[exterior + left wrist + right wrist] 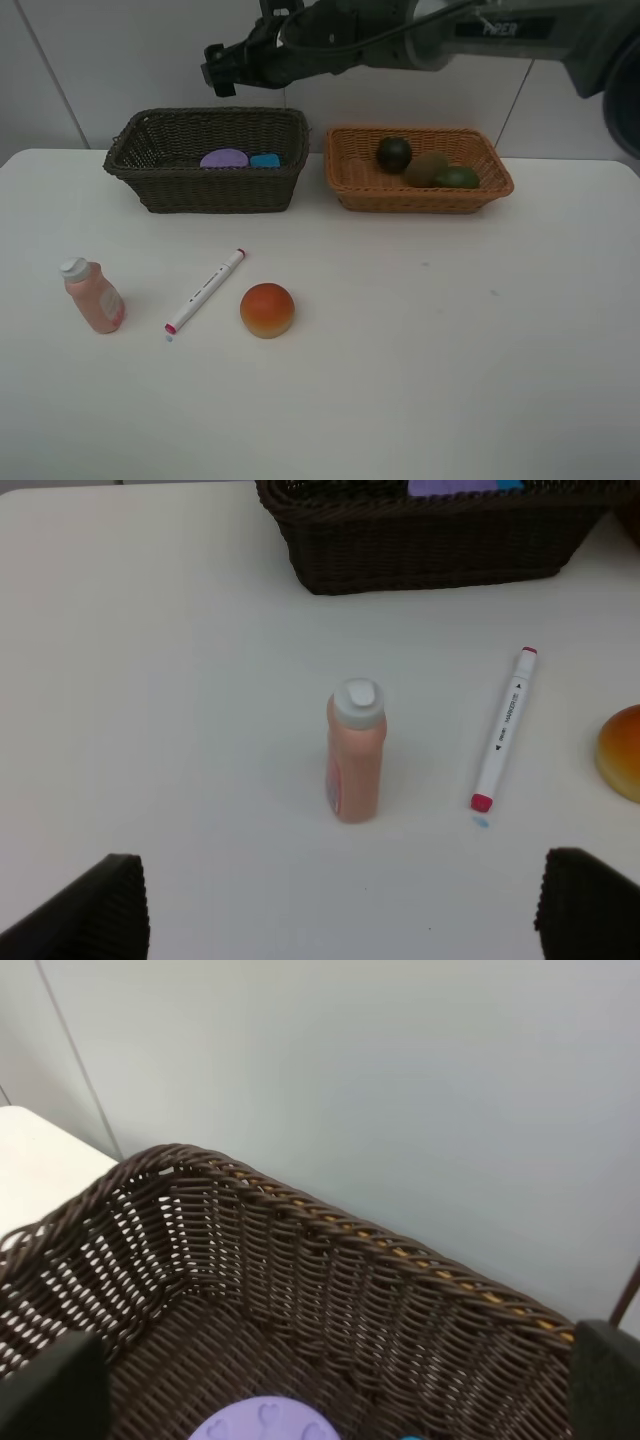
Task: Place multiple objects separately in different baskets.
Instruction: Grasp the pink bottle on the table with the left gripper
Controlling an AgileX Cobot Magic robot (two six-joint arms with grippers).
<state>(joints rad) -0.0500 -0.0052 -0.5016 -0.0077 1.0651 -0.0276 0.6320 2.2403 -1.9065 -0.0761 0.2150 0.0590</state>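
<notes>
One white surface point(450, 350) fills most of the exterior view and carries two woven baskets side by side along the upper part of the frame. The dark brown basket point(215, 190), the deeper one, sits upper left of centre. It holds two things: a purple-lidded jar point(224, 159) and, just beside it, a blue eraser point(265, 160). The light orange basket point(420, 197) sits upper right of centre and holds three fruits: a dark mangosteen point(394, 154), a brown kiwi point(426, 168) and a green lime point(458, 178), close together.

One dark arm reaches in from the upper right corner. Its right claw point(218, 68) hangs above the dark brown basket, fingers spread wide and holding nothing, as the right wrist view shows.

Three things lie loose on the surface in the lower left of the frame, apart from one another: an orange-red round fruit point(267, 309), a pink white-capped bottle point(93, 296) standing upright, and a white marker point(205, 291) lying slantwise between them.

The left claw point(345, 910) appears only in the left wrist view, spread wide and empty, with the bottle ahead of it.
</notes>
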